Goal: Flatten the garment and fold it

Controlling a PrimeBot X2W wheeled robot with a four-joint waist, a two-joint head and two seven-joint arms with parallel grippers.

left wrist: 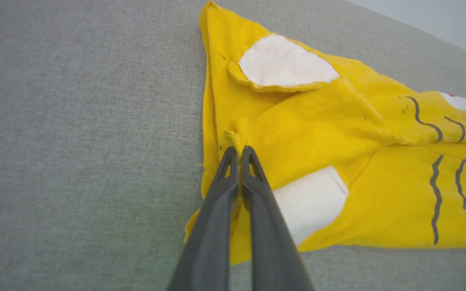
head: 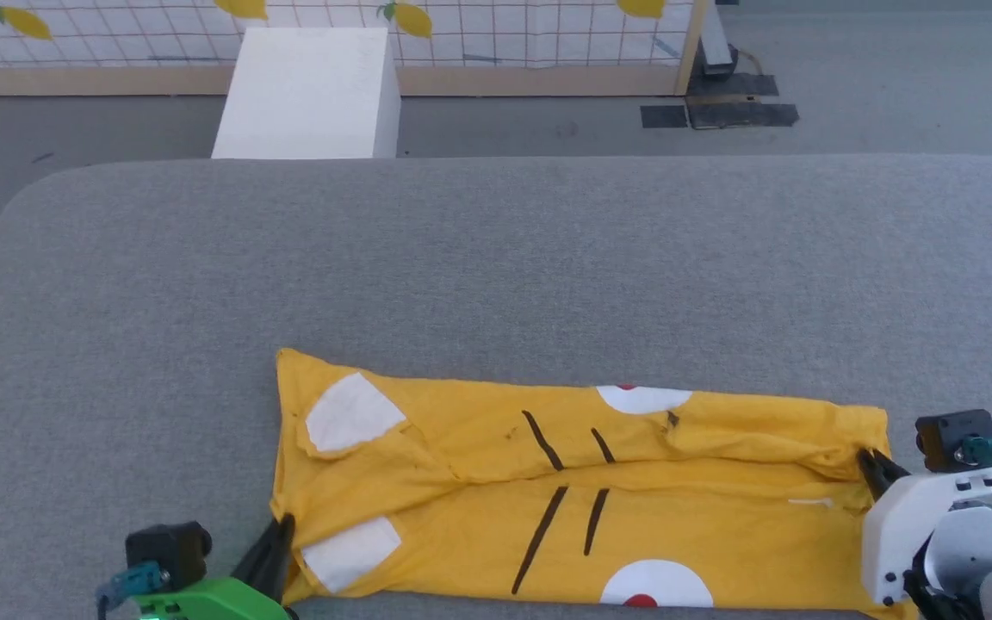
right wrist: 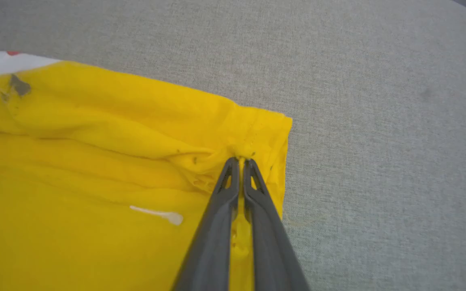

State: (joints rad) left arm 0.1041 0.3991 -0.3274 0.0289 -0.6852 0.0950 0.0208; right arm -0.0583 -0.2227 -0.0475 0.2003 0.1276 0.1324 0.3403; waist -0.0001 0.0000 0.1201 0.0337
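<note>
At opposite ends of the garment (head: 677,508), left jaws pinching it, right jaws likewise.

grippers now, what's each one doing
left gripper: shut on the shirt, pinching its left end
right gripper: shut on the shirt, pinching its right end

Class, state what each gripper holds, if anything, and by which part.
Both hold the garment: the left gripper pinches a bunched fold at its left end, the right gripper a gathered fold at its right end.
</note>
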